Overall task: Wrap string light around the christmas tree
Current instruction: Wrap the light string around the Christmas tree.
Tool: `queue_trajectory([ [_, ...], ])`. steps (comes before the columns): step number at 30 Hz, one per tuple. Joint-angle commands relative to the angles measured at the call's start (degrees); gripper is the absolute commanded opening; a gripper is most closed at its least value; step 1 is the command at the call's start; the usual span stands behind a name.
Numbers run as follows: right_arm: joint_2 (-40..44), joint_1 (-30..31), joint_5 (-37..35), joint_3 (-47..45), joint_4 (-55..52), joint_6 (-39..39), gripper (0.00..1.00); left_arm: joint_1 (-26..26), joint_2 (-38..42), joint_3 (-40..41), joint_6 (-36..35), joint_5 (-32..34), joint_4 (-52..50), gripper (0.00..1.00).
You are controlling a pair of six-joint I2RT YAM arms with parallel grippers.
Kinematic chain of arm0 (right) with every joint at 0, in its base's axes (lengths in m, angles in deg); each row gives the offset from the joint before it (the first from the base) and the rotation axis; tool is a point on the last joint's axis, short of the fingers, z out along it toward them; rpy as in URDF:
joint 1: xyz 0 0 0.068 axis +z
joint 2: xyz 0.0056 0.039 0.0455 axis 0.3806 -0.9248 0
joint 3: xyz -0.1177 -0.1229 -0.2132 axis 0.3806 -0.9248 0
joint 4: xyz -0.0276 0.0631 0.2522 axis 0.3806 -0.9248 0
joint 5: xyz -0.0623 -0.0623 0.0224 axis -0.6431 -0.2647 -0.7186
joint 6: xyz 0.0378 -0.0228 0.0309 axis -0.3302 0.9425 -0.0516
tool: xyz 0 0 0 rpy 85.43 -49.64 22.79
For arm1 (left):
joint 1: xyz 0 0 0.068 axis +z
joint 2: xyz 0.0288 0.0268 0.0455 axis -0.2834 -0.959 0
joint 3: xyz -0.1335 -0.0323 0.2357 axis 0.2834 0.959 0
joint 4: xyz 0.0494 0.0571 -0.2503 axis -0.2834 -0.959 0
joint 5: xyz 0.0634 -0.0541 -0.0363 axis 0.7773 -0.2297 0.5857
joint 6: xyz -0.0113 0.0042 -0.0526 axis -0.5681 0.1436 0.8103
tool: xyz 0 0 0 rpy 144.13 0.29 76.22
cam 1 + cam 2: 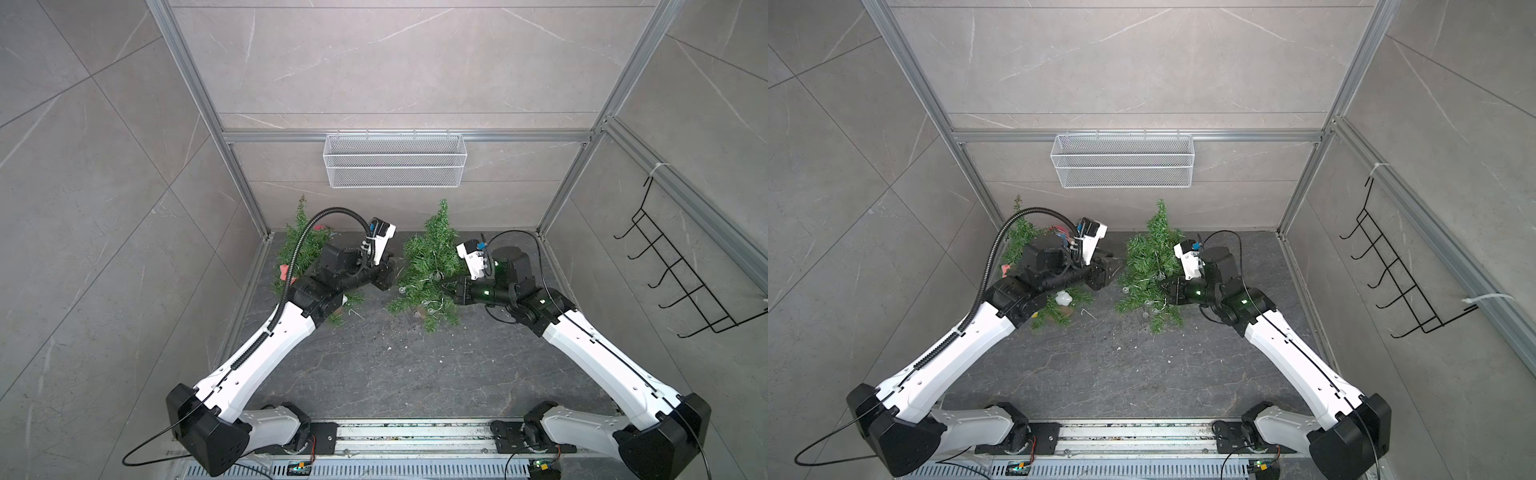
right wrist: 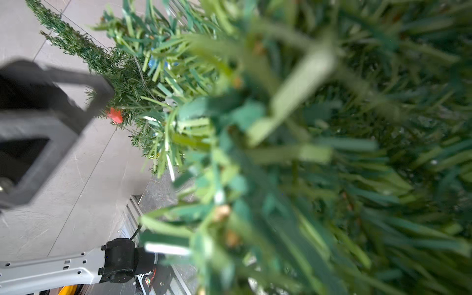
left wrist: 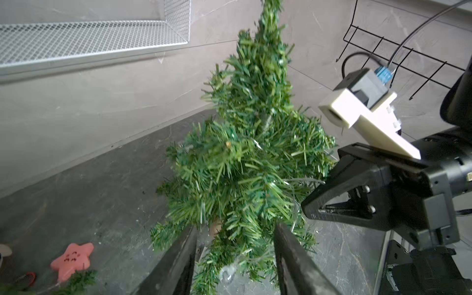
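Observation:
The small green christmas tree [image 1: 432, 266] stands right of centre near the back wall. The string light is a thin wire with clear bulbs [image 1: 402, 289] lying over its lower branches; one bulb [image 3: 227, 272] hangs beyond my left fingers. My left gripper [image 3: 235, 255] is open at the tree's left side, its jaws empty and just short of the branches. My right gripper [image 1: 441, 288] is shut, its tips pushed into the lower branches from the right. Whether it pinches the wire is hidden by needles. Blurred branches fill the right wrist view.
A second, thinner tree [image 1: 303, 245] stands at the back left behind my left arm, with a pink star [image 3: 71, 258] and a red ornament [image 2: 115, 116]. A white mesh basket [image 1: 395, 160] hangs on the back wall. A black wire rack [image 1: 685, 270] hangs on the right wall.

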Motion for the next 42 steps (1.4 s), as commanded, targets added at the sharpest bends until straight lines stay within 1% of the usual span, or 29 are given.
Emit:
queue_trajectory([
  [1,0.77,0.34,-0.27,-1.25,2.23,-1.39,0.00,-3.26,-0.63,3.61,1.16,2.91,1.89,0.54],
  [3,0.69,0.35,0.55,-1.54,3.18,-1.98,0.00,-3.32,-0.76,5.28,1.41,1.92,3.51,0.54],
  [5,0.81,0.41,0.62,-1.45,3.27,-1.95,0.00,-3.34,-1.30,6.37,0.15,1.43,5.16,0.54],
  [8,0.97,0.40,0.69,-1.15,2.90,-1.54,0.00,-3.41,-3.47,5.21,-2.14,1.82,5.52,0.53],
  [10,0.95,0.40,0.69,-0.99,2.39,-1.39,0.00,-3.31,-4.84,4.34,-2.39,2.04,6.04,0.52],
  [14,1.67,0.38,0.68,-1.53,2.18,-1.33,0.00,-3.31,-4.91,4.26,-2.22,2.47,7.33,0.48],
  [16,1.60,0.45,0.69,-1.51,2.11,-1.38,0.00,-3.33,-4.96,4.31,-2.17,2.26,8.45,0.45],
  [18,1.43,0.43,0.71,-1.63,2.27,-1.36,0.00,-3.38,-5.67,3.40,-2.06,1.97,8.50,0.37],
  [19,1.43,0.45,0.76,-1.72,2.25,-1.36,0.00,-3.45,-5.94,3.08,-1.97,1.77,8.50,0.31],
  [21,1.69,0.41,0.36,-2.08,2.49,-1.29,0.00,-3.49,-5.89,2.34,-2.16,2.81,7.86,0.13],
  [23,1.69,0.37,0.32,-2.29,2.48,-1.21,0.00,-3.37,-4.52,1.10,-2.42,4.56,5.74,0.03],
  [24,1.74,0.42,0.29,-2.42,2.53,-1.08,0.00,-3.44,-3.21,0.28,-2.98,5.12,4.41,0.00],
  [28,1.18,0.44,-0.31,-2.69,2.60,-0.93,0.00,-3.41,1.99,-3.13,-3.92,6.85,-1.11,0.00],
  [31,0.70,0.40,0.09,-2.26,2.99,-1.16,0.00,-3.41,4.06,-7.01,-3.43,7.46,-8.57,0.00],
  [34,0.39,0.44,0.91,-1.48,2.96,-1.00,0.00,-3.42,5.10,-12.54,-0.81,2.67,-17.20,0.00],
  [35,0.42,0.45,1.41,-1.32,2.89,-0.77,0.03,-3.43,5.90,-14.00,0.52,0.06,-19.20,0.00],
  [36,0.50,0.45,1.63,-1.13,2.53,-0.52,0.12,-3.43,7.12,-14.53,1.51,-2.13,-20.16,0.00],
  [40,0.75,0.59,2.72,-1.67,0.51,1.01,0.34,-3.42,10.34,-13.41,2.27,-5.88,-22.65,0.00],
  [41,0.81,0.65,2.80,-1.71,-0.31,1.44,0.38,-3.45,10.78,-12.34,2.02,-4.51,-22.75,0.00],
  [42,0.98,0.71,2.75,-1.78,-1.26,1.97,0.40,-3.44,10.32,-12.44,2.08,-1.63,-23.97,0.00],
])
